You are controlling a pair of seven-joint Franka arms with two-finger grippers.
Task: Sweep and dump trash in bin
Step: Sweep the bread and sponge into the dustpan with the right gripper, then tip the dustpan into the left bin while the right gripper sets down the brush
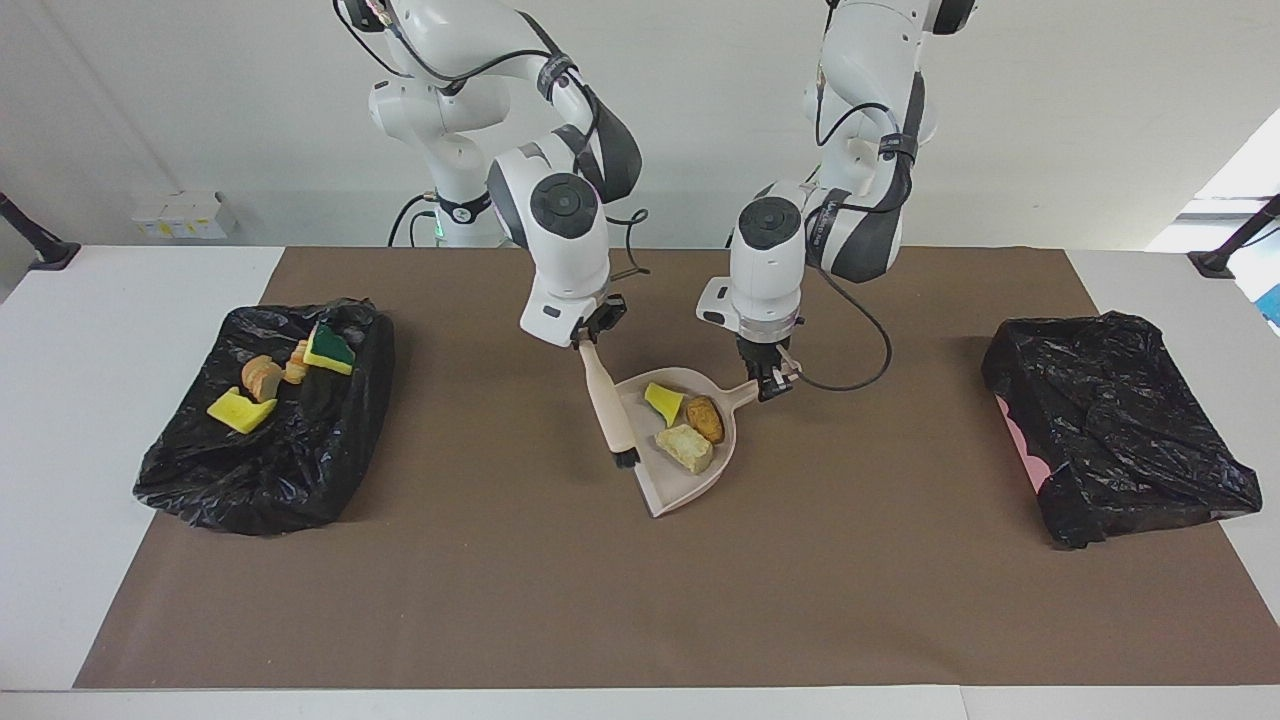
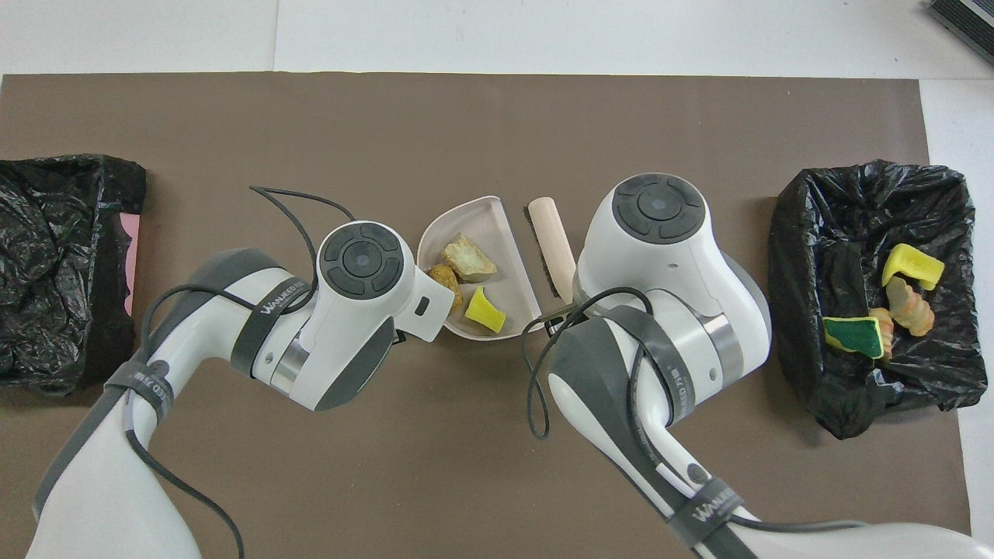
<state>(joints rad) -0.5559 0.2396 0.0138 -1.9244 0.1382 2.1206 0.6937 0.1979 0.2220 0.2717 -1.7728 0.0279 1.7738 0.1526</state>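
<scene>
**Three scraps in the dustpan, ready for the bin**

In the facing view, the dustpan is seen lying on the brown mat at the middle of the table, its handle clamped by the left gripper. Three pieces of trash are held in the pan: a yellow sponge chunk, a brown lump and a pale tan lump. The brush is gripped at its handle end by the right gripper, whose fingers are closed on it; the bristle end hangs at the pan's open edge, on the side toward the right arm's end of the table. Four more scraps are seen already lying in the black-lined bin at the right arm's end. A second black-lined bin stands at the left arm's end, with no trash visible in it.

In the overhead view, the same three scraps are shown inside the dustpan, with the brush just beside its straight edge and no scraps left on the mat. The filled bin is seen well apart from the pan.

Sweeping is judged finished; dumping is the step in hand. The next move calls for the pan to be lifted level, carried over a bin and tipped, with the brush kept clear.
</scene>
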